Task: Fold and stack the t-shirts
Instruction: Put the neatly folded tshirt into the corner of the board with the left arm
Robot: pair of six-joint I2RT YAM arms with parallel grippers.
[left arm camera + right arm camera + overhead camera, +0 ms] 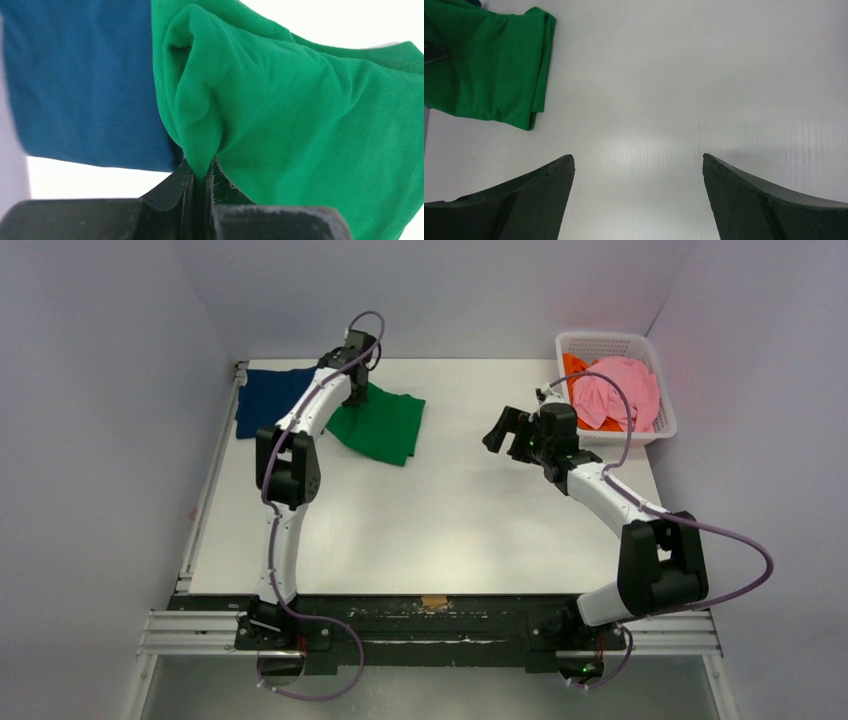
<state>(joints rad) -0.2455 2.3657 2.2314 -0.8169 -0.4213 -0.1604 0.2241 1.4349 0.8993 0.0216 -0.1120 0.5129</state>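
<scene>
The left end effector [204, 172] pinches a bunched fold of the green t-shirt [385, 425] at the far left of the table [450, 530], with the navy t-shirt [265, 398] just beside it on the left, while the spread right end effector [507, 432] hovers well apart.

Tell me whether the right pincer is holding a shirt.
No, the right pincer is wide open above the bare table, and the green shirt lies apart from it.

The green shirt [385, 427] and navy shirt [268, 395] are plain. The white mesh basket [600, 337] holds a pink shirt [620, 390] and an orange shirt [572, 365].
</scene>
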